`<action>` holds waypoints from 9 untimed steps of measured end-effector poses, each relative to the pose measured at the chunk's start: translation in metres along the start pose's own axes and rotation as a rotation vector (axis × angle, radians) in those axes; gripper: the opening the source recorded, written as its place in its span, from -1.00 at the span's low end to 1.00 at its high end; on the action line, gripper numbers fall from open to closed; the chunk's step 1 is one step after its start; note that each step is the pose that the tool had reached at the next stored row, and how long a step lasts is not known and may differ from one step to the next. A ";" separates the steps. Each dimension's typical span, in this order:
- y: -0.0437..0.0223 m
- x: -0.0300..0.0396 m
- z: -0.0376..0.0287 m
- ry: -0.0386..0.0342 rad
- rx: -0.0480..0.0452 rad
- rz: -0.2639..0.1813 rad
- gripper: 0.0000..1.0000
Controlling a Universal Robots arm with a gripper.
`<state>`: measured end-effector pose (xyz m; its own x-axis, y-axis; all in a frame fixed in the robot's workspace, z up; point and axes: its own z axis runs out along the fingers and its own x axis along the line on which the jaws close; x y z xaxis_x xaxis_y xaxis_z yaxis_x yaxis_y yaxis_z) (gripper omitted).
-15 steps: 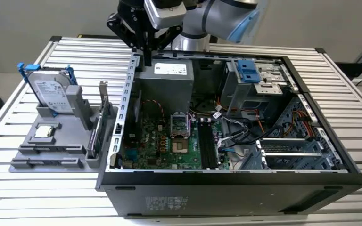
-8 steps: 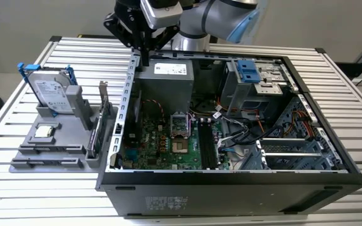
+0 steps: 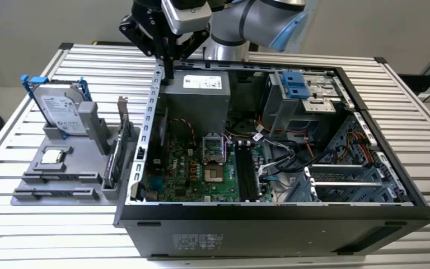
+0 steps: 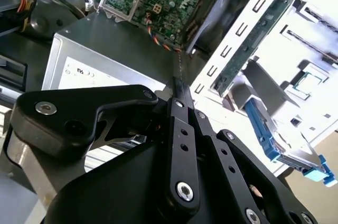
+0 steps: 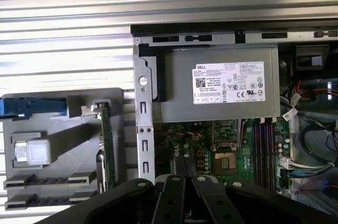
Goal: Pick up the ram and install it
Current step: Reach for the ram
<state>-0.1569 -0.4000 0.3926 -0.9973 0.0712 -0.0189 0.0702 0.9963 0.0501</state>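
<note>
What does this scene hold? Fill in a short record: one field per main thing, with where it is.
case: open, on the slatted table
gripper: shut, over the case's corner by the power supply
ram slots: on the motherboard, beside the CPU socket
holder: on the table, at the exterior view's left of the case
hard drive: standing in the holder
card: upright in the holder

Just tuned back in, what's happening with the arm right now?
The arm's gripper is shut and empty. It hangs over the open computer case, above the power supply. The ram is already in the motherboard slots.
</note>
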 end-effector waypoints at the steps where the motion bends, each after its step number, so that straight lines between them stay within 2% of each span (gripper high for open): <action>1: 0.0000 0.0000 0.0000 0.0000 0.0000 0.000 -1.00; 9: -0.0003 0.0037 -0.0001 -0.0001 0.0000 0.000 -1.00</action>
<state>-0.1607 -0.4001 0.3926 -0.9973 0.0712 -0.0189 0.0702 0.9963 0.0501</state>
